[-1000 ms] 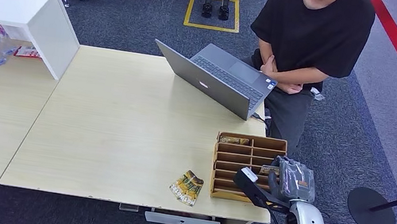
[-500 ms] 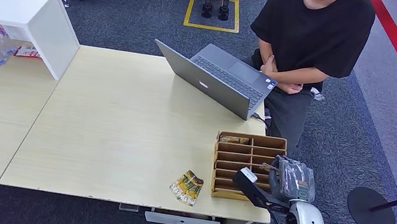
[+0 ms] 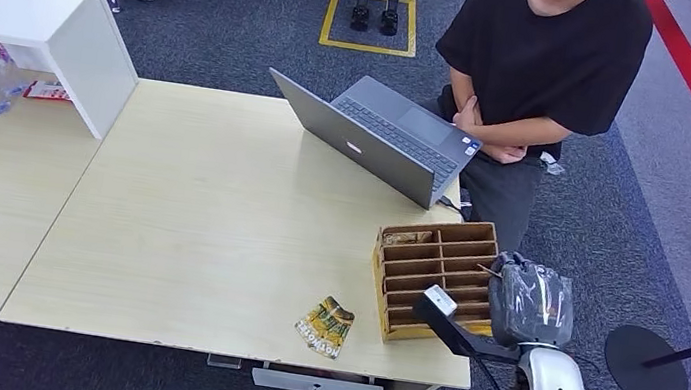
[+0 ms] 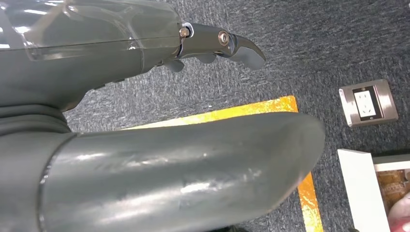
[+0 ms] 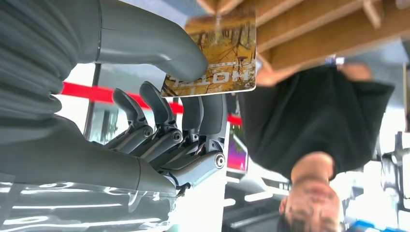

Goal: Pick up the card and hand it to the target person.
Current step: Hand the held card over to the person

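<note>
My right hand (image 3: pixel 529 302) hovers at the right end of the wooden slotted box (image 3: pixel 413 264), off the table's right edge. In the right wrist view the thumb (image 5: pixel 159 46) and the fingers (image 5: pixel 203 113) pinch a card (image 5: pixel 217 55) printed with autumn trees, just outside the box's slots (image 5: pixel 309 29). The person in a black T-shirt (image 3: pixel 541 54) sits at the table's far right corner with folded arms, also seen past the card as the person (image 5: pixel 314 116). My left hand (image 4: pixel 145 43) hangs over the carpet, holding nothing.
Two loose cards (image 3: pixel 324 326) lie near the table's front edge, left of the box. An open grey laptop (image 3: pixel 380 134) stands in front of the person. A white shelf unit (image 3: pixel 51 25) sits at the far left. A black stand base (image 3: pixel 646 368) is on the floor to the right.
My right hand has moved right and slightly away with the card. The wooden box has swung round, its right end now turned toward the laptop.
</note>
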